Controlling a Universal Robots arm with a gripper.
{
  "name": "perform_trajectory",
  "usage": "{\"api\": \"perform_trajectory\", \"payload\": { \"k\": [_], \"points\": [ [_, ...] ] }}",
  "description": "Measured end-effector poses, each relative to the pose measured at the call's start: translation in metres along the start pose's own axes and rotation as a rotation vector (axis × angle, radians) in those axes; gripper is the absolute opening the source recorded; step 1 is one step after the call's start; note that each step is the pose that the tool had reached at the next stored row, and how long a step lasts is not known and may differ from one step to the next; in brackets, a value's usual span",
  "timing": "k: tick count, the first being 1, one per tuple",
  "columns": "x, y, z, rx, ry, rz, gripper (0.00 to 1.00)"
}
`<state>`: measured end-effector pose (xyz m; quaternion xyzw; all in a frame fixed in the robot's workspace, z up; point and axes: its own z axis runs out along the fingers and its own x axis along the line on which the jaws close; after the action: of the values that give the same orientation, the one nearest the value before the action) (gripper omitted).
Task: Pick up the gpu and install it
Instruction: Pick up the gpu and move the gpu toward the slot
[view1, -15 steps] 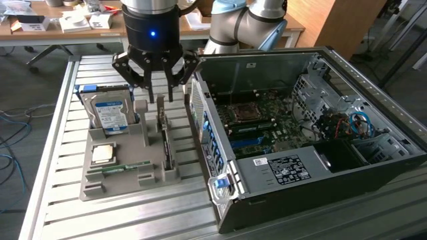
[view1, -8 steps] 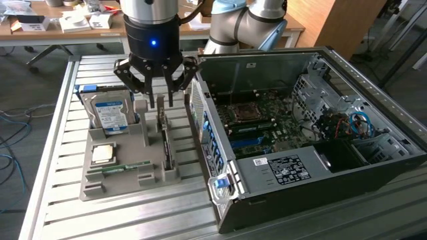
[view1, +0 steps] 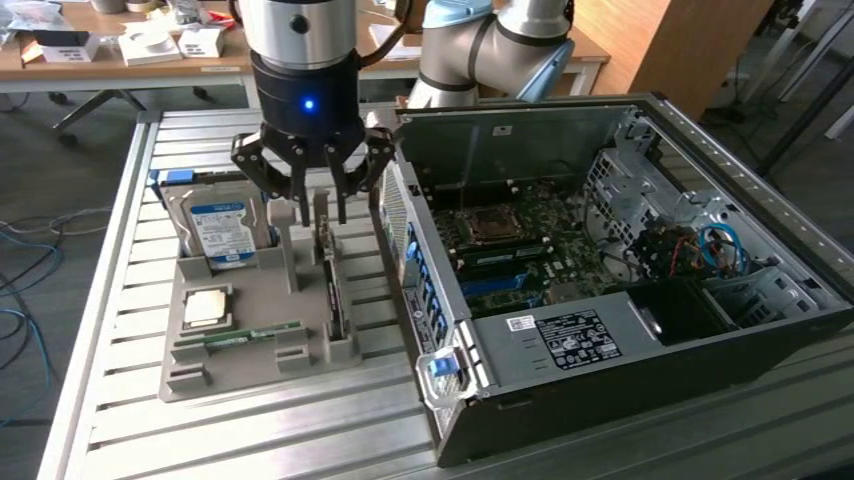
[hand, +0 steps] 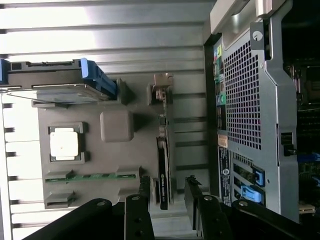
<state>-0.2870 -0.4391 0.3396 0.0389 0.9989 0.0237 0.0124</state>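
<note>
Tool (hand: 167, 186) fingers hang part open, one on either side of the gpu (hand: 163, 165), which stands on edge in its slot of the grey tray (hand: 115, 156). It looks nearer one finger, so closing may tip or jam it. The computer case (hand: 250, 100) wall, just beside, could catch the outer finger.

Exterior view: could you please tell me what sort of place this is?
Probably a robotics lab: a gripper above a parts tray, an open computer case on a slatted metal table, cluttered desks behind.
</note>
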Motion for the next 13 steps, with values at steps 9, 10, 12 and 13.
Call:
{"api": "perform_trajectory", "payload": {
  "k": [9, 10, 12, 13],
  "points": [
    [0.001, -0.0007, 0.0144, 0.0001, 0.0, 0.0, 0.42],
    [0.001, -0.0008, 0.0162, 0.0001, 0.0, 0.0, 0.42],
    [0.001, -0.001, 0.0198, 0.0001, 0.0, 0.0, 0.42],
    [0.001, -0.0011, 0.0216, 0.0001, 0.0, 0.0, 0.42]
  ]
}}
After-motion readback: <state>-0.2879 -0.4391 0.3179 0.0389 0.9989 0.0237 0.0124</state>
